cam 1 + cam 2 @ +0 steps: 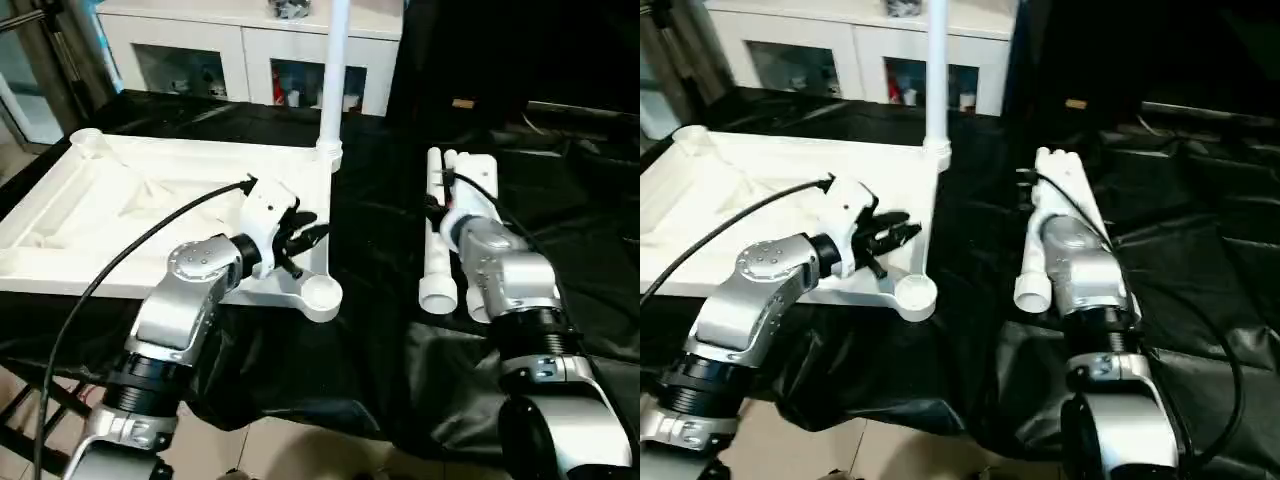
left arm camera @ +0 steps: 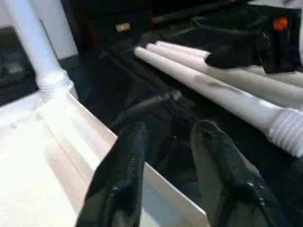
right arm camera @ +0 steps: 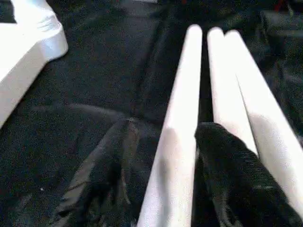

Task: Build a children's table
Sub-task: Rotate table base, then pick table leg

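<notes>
The white tabletop (image 1: 120, 215) lies upside down on the left, ribs up. One white leg (image 1: 335, 70) stands upright in its far right corner socket. The near right socket (image 1: 322, 293) holds nothing. My left gripper (image 1: 305, 235) hovers over the tabletop's right rim, open, with nothing between its fingers (image 2: 118, 179). Three more legs (image 1: 462, 165) lie side by side on the black cloth to the right. Over them my right gripper (image 3: 166, 127) is open, and its fingers (image 3: 227, 170) straddle the leftmost leg (image 3: 182, 94).
A black cloth (image 1: 370, 330) covers the work surface and hangs over its near edge. A white glass-fronted cabinet (image 1: 250, 60) stands behind. A black cable (image 1: 130, 250) arcs from my left wrist across the tabletop. Dark crumpled cloth lies at the far right.
</notes>
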Controlling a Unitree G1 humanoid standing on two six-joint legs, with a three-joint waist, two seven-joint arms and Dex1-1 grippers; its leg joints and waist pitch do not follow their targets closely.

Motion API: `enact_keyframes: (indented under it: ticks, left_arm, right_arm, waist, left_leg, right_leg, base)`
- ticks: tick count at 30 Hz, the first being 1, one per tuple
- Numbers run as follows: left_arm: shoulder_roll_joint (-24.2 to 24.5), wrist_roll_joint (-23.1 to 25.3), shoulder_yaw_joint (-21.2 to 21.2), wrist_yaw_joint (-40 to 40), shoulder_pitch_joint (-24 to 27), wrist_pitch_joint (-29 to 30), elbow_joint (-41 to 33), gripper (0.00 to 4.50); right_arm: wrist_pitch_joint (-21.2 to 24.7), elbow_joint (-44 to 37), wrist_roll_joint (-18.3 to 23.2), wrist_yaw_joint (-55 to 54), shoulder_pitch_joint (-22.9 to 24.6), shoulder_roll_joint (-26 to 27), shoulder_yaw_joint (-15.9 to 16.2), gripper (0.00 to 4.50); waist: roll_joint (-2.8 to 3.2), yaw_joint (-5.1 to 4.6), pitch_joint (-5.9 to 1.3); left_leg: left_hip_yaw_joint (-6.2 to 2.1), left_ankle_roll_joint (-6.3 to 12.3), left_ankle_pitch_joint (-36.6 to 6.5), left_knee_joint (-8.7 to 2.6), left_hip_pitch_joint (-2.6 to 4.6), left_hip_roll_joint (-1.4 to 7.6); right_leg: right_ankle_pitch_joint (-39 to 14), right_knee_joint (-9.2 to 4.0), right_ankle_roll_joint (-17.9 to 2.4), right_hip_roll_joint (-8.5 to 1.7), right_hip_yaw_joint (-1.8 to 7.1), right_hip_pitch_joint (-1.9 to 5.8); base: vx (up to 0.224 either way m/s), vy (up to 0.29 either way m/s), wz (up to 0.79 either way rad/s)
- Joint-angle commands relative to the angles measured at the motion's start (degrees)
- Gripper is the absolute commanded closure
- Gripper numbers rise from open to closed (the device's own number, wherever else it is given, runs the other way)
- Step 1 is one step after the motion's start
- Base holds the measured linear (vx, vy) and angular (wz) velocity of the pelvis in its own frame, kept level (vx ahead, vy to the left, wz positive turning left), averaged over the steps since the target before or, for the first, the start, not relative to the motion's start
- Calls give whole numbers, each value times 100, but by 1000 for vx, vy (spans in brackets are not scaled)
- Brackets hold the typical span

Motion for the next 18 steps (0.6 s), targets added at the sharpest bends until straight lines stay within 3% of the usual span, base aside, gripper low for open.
enact_keyframes:
  ticks: [1, 4, 8, 10, 11, 15, 18]
  left_arm:
    - [12, -40, 31, 4, 18, 69, -80, 235]
    - [58, 67, -65, 45, 1, -221, -51, 201]
    - [204, -68, -250, -348, 10, 10, -241, 175]
    - [258, -165, -306, -563, 45, -45, -366, 166]
    - [354, -247, -415, -816, 104, -99, -539, 156]
    - [465, -193, -543, -934, 138, -142, -629, 124]
    - [511, -149, -610, -923, 130, -176, -607, 97]
  right_arm:
    - [82, 85, 183, -270, -208, 37, -244, 179]
    - [309, 246, -32, -389, -272, -44, -73, 156]
    - [420, 342, -65, -401, -319, -66, -77, 122]
    - [510, 412, -87, -453, -365, -81, -92, 106]
    - [695, 581, -43, -465, -459, -113, -116, 96]
    - [1137, 956, 10, -457, -615, -171, -101, 89]
    - [1378, 1297, 122, -365, -693, -175, -172, 89]
  waist:
    - [7, 31, -437]
    - [6, 33, -429]
    - [6, 47, -441]
    - [-8, 56, -439]
    - [-50, 46, -440]
    - [-17, 44, -429]
    - [-36, 44, -427]
  left_leg:
    - [1, 74, -929, -336, 28, 81]
    - [-4, 15, -985, -343, 39, 83]
    - [-1, 14, -970, -339, 38, 85]
    - [-1, 4, -904, -344, 38, 96]
    - [8, 2, -903, -343, 36, 98]
    - [7, -23, -940, -343, 41, 88]
    - [11, -49, -950, -338, 35, 88]
  right_leg:
    - [-1460, -429, -771, -347, 246, 351]
    - [-1544, -434, -756, -337, 239, 342]
    - [-1505, -420, -745, -353, 248, 347]
    - [-1446, -401, -781, -358, 251, 342]
    - [-1401, -395, -812, -354, 252, 345]
    - [-1441, -389, -823, -345, 252, 346]
    - [-1553, -401, -760, -357, 256, 350]
  base:
    - [0, 0, 0]
    - [0, 0, 0]
    - [0, 0, 0]
    - [0, 0, 0]
    - [0, 0, 0]
    - [0, 0, 0]
    - [0, 0, 0]
